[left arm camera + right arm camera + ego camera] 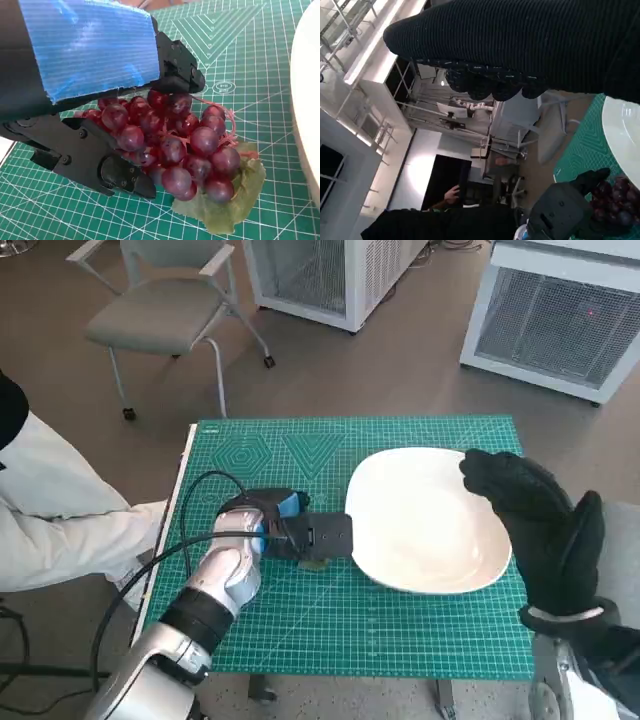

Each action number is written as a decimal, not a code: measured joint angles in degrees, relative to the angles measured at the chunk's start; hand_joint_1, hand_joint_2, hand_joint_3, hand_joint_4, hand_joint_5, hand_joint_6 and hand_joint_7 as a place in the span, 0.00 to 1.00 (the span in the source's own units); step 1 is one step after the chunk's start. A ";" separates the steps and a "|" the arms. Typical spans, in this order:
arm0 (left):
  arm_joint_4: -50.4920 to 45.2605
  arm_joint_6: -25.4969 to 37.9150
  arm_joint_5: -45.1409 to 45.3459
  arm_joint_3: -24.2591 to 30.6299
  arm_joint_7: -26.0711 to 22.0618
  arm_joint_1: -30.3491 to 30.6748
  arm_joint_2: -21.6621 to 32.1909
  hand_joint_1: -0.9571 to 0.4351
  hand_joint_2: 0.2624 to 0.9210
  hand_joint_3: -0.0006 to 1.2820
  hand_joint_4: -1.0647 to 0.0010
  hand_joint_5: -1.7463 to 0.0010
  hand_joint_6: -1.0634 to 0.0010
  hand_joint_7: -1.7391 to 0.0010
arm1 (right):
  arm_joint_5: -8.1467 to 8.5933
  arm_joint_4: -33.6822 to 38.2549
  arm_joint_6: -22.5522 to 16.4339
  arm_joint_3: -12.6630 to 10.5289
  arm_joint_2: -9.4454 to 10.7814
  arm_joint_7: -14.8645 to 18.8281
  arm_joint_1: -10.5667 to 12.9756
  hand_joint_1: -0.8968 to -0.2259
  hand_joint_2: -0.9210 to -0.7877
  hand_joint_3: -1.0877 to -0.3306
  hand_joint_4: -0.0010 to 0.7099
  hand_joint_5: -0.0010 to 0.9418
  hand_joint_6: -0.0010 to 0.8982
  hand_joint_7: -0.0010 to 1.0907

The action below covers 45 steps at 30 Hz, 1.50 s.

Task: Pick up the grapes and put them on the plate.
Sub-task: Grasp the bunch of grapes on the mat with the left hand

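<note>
Left hand [95, 100] fingers [120, 175] closed around grapes [175, 145] on green mat [400, 630], plate [425, 520] rim just beyond fingertips, right hand [540, 520] fingers spread over plate's far edge

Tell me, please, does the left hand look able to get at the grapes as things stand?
Probably yes: the left hand is already around the grapes, its black fingers on either side of the bunch, with nothing in between.
</note>
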 measured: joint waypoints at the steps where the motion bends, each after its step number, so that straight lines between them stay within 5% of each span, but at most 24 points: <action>1: 0.54 -0.34 -0.05 -0.02 0.19 -0.10 -0.14 0.54 0.79 0.01 0.90 1.00 0.62 0.99 | 0.00 0.00 0.00 0.00 0.00 0.00 0.00 0.64 0.00 0.60 0.58 0.67 0.19 0.88; 4: 2.20 -1.48 -0.31 -0.02 0.94 -0.44 -0.57 0.57 0.83 0.01 0.83 0.95 0.63 0.99 | 0.00 0.00 0.00 0.00 0.00 0.00 0.01 0.64 0.00 0.60 0.58 0.67 0.19 0.88; 6: 3.16 -2.31 -0.70 0.01 1.60 -0.70 -0.75 0.61 0.86 0.01 0.85 0.79 0.63 1.00 | 0.00 0.01 0.00 0.00 0.00 0.00 0.01 0.64 0.00 0.60 0.58 0.67 0.19 0.88; 9: 4.49 -3.53 -1.39 0.11 2.81 -1.05 -0.95 0.67 0.88 0.01 0.90 0.38 0.62 0.99 | 0.00 0.01 0.00 0.00 0.00 0.00 0.01 0.64 0.00 0.60 0.58 0.67 0.19 0.88; 11: 5.70 -4.24 -1.67 0.15 4.09 -1.36 -1.18 0.71 0.89 0.01 0.81 0.18 0.59 0.99 | -0.01 0.02 0.00 0.00 0.00 0.00 0.01 0.64 0.00 0.60 0.58 0.67 0.19 0.88; 14: 7.62 -4.95 -1.87 0.17 6.71 -1.98 -1.59 0.74 0.89 0.01 0.62 0.06 0.56 0.98 | -0.03 0.06 -0.01 -0.01 -0.01 0.00 0.00 0.64 0.00 0.60 0.58 0.67 0.19 0.88; 17: 9.06 -5.23 -2.01 0.19 8.85 -2.48 -1.96 0.77 0.91 0.01 0.52 0.02 0.55 0.98 | -0.03 0.09 -0.01 -0.02 -0.05 0.00 0.01 0.64 0.00 0.60 0.58 0.67 0.19 0.88; 29: 9.66 -6.19 -2.27 0.10 12.10 -2.23 -2.34 0.81 0.97 0.02 0.46 0.00 0.59 1.00 | -0.03 0.03 -0.01 -0.19 -0.62 -0.03 0.12 0.64 0.00 0.60 0.58 0.67 0.19 0.88; 45: 9.30 -7.51 -3.92 0.33 11.20 -1.92 -1.32 0.80 0.95 0.02 0.45 0.00 0.52 0.97 | -0.10 0.04 -0.61 -0.15 -0.68 -0.23 0.19 0.64 0.00 0.60 0.58 0.67 0.19 0.88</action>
